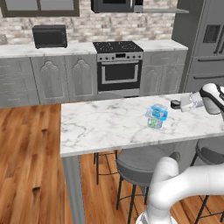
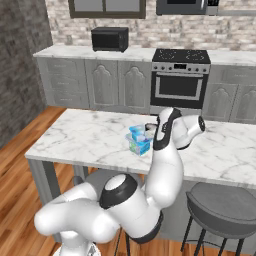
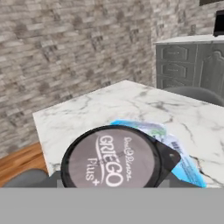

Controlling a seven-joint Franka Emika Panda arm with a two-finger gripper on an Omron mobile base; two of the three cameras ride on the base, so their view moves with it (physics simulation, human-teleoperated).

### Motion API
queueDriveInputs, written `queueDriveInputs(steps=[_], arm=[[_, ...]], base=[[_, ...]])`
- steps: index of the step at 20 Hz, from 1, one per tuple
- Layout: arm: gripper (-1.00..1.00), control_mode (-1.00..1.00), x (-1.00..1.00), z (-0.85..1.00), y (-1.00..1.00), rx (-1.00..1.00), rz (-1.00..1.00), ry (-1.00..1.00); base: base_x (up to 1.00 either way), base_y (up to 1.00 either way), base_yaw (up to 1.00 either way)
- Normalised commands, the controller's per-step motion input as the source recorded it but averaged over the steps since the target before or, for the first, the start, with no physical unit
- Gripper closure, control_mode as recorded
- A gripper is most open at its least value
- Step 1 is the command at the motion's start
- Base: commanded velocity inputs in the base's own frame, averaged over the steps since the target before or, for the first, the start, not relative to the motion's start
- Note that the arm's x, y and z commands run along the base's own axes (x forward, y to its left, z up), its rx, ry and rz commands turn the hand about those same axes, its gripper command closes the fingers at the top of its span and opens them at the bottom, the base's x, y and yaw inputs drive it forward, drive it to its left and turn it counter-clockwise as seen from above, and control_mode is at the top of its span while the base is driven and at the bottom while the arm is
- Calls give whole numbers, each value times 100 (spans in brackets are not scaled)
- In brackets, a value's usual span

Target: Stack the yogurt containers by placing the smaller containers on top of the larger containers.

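a grey kitchen with a brick wall, a stove (image 1: 118, 65) and wood floor (image 1: 28, 153) surrounds the marble surface (image 1: 105, 127). on it a small blue tub (image 1: 157, 111) sits atop the green-labelled tub (image 1: 154, 123). the pincer (image 1: 181, 104) beside them is clamped on a dark-lidded cup (image 3: 111, 159).

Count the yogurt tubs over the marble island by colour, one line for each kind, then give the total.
Light-blue tub: 1
Green-labelled tub: 1
Dark-lidded tub: 1
Total: 3
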Motion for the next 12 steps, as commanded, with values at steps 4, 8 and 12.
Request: queueDriveInputs(steps=[4,8,12], arm=[[100,-100,38,0,8,-2,0,0],[100,-100,41,0,5,-2,0,0],[100,-100,33,0,0,0,0,0]], base=[[0,0,0],[0,0,0],[0,0,0]])
